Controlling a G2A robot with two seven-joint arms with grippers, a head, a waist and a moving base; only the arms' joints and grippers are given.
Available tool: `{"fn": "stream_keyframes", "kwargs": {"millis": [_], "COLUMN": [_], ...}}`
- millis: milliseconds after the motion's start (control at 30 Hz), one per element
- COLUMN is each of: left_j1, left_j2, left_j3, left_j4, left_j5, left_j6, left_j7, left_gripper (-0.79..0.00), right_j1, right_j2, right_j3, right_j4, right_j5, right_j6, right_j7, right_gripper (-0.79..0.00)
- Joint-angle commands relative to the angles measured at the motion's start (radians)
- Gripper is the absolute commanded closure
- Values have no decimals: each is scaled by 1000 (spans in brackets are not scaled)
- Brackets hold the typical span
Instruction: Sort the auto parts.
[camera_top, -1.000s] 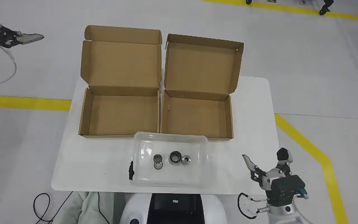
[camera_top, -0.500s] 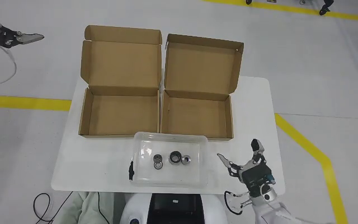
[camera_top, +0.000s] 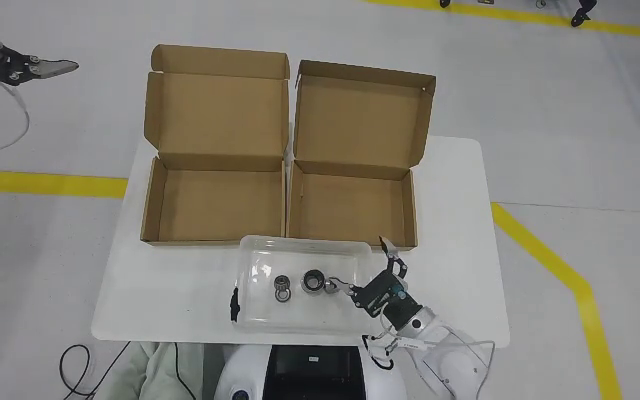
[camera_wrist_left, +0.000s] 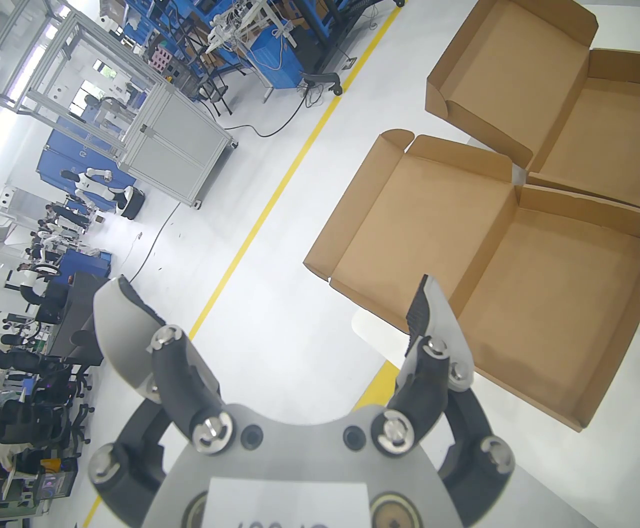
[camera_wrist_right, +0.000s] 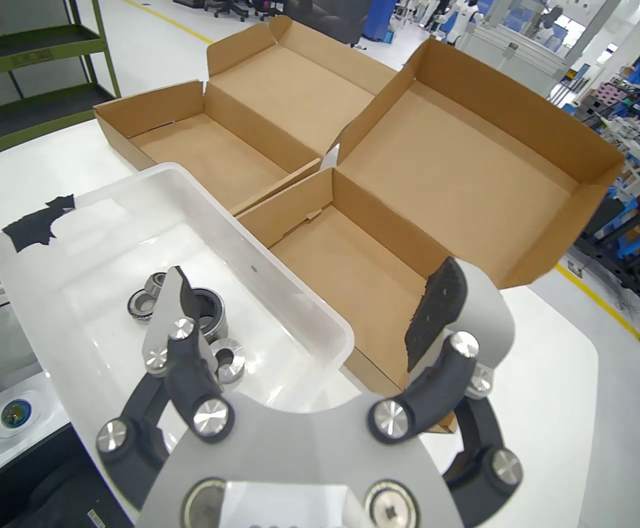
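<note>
Logging four auto parts on the floor of the clear plastic bin (camera_top: 300, 241): a tapered roller bearing (camera_top: 283, 288) and a small ring part together at the left end, a dark-centred ring bearing (camera_top: 313, 282) in the middle, a bright sleeve (camera_top: 334, 285) at the right end.

Resolving them better through the right wrist view: tapered roller bearing (camera_wrist_right: 145, 295) and dark-centred ring bearing (camera_wrist_right: 212, 312) close together, contact hidden behind a finger; bright sleeve (camera_wrist_right: 227, 357) just beside the ring bearing.

Placing the right gripper (camera_top: 362, 265) over the bin's right end, jaws spread wide and released. Seeing one finger (camera_wrist_right: 182, 300) hanging above the ring bearing, the other out past the bin's rim, near the front wall of the right box (camera_top: 350, 210).

Taking the layout from the top view: bin at the near edge of the white table (camera_top: 450, 200), left box (camera_top: 215, 205) and right box side by side just behind it, lids folded back.

Catching a scrap of black tape (camera_wrist_right: 37, 227) on the bin's left end.

Finding the left gripper (camera_top: 45, 68) well off the table, far left, above the floor. Reading the left gripper (camera_wrist_left: 272, 295) in its own wrist view as released, fingers wide apart, both boxes lying beyond them.
</note>
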Motion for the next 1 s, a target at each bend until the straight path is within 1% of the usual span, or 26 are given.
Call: {"fn": "stream_keyframes", "kwargs": {"millis": [0,600,700,800,900,967], "left_j1": [0,0,0,0,0,0], "left_j2": [0,0,0,0,0,0], "left_j3": [0,0,0,0,0,0], "left_j4": [0,0,0,0,0,0], "left_j5": [0,0,0,0,0,0], "left_j6": [0,0,0,0,0,0], "left_j7": [0,0,0,0,0,0], "left_gripper": [-785,-785,-785,-785,-785,-785], "right_j1": [7,9,51,107,167,204], "right_j2": [0,1,2,4,4,3], "right_j3": [-3,-5,-34,-65,-102,-131], "right_j4": [6,7,28,63,98,119], "right_j5": [1,1,5,19,30,30], "right_j6": [-5,-8,-60,-136,-205,-251], "right_j7": [3,4,8,22,48,88], "right_gripper": [-785,-785,-785,-785,-785,-785]}}
